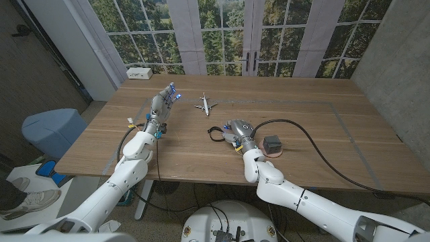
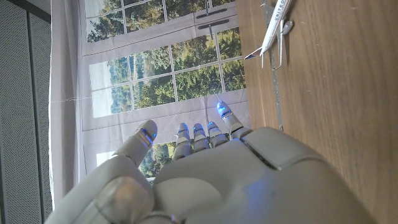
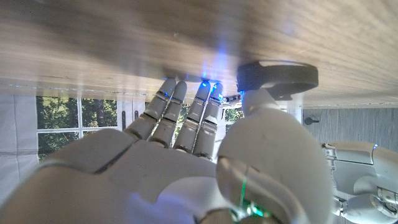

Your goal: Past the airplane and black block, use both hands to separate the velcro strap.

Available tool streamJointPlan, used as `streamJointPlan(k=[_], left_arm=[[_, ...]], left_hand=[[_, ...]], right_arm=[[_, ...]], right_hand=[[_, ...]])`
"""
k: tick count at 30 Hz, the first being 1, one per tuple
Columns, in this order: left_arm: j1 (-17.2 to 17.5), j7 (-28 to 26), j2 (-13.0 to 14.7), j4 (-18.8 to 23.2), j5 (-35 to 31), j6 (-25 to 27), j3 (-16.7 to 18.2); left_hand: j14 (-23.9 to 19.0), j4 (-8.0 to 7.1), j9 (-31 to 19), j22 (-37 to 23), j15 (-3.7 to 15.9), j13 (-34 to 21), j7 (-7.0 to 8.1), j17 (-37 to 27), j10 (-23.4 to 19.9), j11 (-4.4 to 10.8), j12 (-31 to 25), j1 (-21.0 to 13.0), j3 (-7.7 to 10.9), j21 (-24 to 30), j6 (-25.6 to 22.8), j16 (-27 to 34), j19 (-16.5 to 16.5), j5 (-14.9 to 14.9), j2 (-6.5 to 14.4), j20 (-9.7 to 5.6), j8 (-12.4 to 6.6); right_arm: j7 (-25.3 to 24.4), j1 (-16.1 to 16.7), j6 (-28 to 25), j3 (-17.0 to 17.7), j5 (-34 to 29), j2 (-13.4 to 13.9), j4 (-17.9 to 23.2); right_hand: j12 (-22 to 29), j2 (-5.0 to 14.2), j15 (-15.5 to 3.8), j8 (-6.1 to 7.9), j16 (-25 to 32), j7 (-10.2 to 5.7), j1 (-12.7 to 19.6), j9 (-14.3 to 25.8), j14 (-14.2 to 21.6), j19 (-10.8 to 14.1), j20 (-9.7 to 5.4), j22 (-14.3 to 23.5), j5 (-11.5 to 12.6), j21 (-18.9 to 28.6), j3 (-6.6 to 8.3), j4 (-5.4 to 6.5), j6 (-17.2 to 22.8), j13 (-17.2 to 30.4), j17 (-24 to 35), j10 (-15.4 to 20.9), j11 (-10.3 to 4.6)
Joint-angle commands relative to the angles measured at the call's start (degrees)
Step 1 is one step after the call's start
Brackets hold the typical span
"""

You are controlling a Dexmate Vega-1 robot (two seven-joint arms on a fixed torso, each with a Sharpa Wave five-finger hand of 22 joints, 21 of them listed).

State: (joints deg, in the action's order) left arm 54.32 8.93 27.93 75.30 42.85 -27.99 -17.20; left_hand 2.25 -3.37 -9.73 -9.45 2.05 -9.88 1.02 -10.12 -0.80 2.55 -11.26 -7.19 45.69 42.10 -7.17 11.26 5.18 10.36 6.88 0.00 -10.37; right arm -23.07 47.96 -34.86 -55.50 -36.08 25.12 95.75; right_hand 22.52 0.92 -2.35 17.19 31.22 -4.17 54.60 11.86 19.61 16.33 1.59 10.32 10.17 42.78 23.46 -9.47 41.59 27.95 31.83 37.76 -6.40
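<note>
The black velcro strap (image 1: 215, 134) lies as a small loop on the wooden table (image 1: 316, 107), just left of my right hand (image 1: 236, 130). In the right wrist view the right hand's (image 3: 186, 143) thumb reaches up to the dark strap (image 3: 277, 76) while its fingers (image 3: 186, 102) stretch straight toward the table, holding nothing. A white toy airplane (image 1: 205, 104) (image 2: 273, 28) sits beyond the strap. The black block (image 1: 272, 143) stands on a pink disc right of my right hand. My left hand (image 1: 163, 103) (image 2: 205, 174) is raised left of the airplane, fingers apart, empty.
A black cable (image 1: 316, 142) runs from beside my right hand across the table's right half to its front edge. A white box (image 1: 140, 72) sits at the far left corner. A blue bin (image 1: 54, 131) stands on the floor to the left.
</note>
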Motion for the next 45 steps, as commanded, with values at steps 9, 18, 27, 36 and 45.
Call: streamJointPlan(k=[9,18,27,36,45], left_arm=[[0.29,-0.27,0.03,0.56,-0.35,-0.35,-0.1],[0.51,-0.57,0.26,1.12,-0.44,-0.1,-0.09],[0.57,-0.88,0.47,1.54,-0.67,0.2,-0.17],[0.32,-0.86,0.62,1.77,-0.88,0.55,-0.39],[0.31,-0.99,0.68,1.95,-0.99,0.82,-0.53]], left_hand=[[-0.11,0.93,-0.15,-0.3,0.6,-0.14,-0.62,0.04,0.08,-0.27,0.23,-0.28,0.02,-0.41,-0.02,0.05,-0.23,-0.12,3.8,0.11,0.18],[-0.17,1.38,-0.15,-0.3,0.49,-0.14,-0.63,0.1,0.08,-0.28,0.25,-0.52,-0.05,-0.61,0.01,-0.01,-0.34,-0.16,3.74,0.09,0.17],[-0.23,1.8,-0.15,-0.3,0.5,-0.14,-0.62,0.13,0.03,-0.22,0.26,-0.76,-0.13,-0.85,0.03,-0.07,-0.41,-0.19,3.75,0.12,0.15],[-0.27,2.32,-0.15,-0.3,0.53,-0.14,-0.55,0.19,0.0,-0.14,0.26,-1.06,-0.17,-1.07,0.06,-0.14,-0.54,-0.23,3.72,0.12,0.14],[-0.45,2.88,-0.15,-0.29,0.52,-0.14,-0.47,0.24,-0.06,-0.11,0.26,-1.39,-0.2,-1.27,0.13,-0.16,-0.71,-0.26,3.66,0.18,0.16]], right_arm=[[5.05,-3.21,-8.41,-4.09,-2.24,0.58,0.27],[4.82,-3.99,-7.38,-4.5,-2.11,1.07,-0.73],[-2.08,-2.43,-1.6,-2.05,-0.08,0.76,-2.93],[-9.8,-0.49,3.57,1.14,2.62,-0.49,-4.89],[-17.78,0.77,8.98,3.87,4.61,-1.95,-7.15]], right_hand=[[4.75,3.26,-10.2,2.92,8.22,-2.27,4.2,-0.11,10.54,0.44,-1.8,0.32,0.68,0.6,-0.47,-0.64,9.02,3.18,6.11,8.39,-1.45],[10.24,4.86,-10.89,5.18,14.97,-3.54,11.65,-0.31,18.03,1.73,-3.51,0.87,1.04,2.95,0.41,-0.89,16.86,6.93,14.5,17.58,-3.8],[11.31,5.18,-10.66,5.09,15.46,-2.58,12.05,-0.23,18.97,1.41,-3.32,1.06,0.7,3.59,0.39,-0.4,17.38,8.51,16.32,17.79,-3.86],[12.11,5.34,-10.54,5.09,15.12,-2.19,12.06,-0.16,19.33,1.06,-2.95,1.1,0.44,4.0,0.56,-0.14,17.88,9.66,17.18,18.03,-3.71],[12.74,5.35,-10.48,4.96,14.85,-1.94,12.12,-0.1,19.98,1.22,-2.66,1.09,0.21,4.54,0.78,-0.07,17.97,10.66,17.99,18.15,-3.62]])
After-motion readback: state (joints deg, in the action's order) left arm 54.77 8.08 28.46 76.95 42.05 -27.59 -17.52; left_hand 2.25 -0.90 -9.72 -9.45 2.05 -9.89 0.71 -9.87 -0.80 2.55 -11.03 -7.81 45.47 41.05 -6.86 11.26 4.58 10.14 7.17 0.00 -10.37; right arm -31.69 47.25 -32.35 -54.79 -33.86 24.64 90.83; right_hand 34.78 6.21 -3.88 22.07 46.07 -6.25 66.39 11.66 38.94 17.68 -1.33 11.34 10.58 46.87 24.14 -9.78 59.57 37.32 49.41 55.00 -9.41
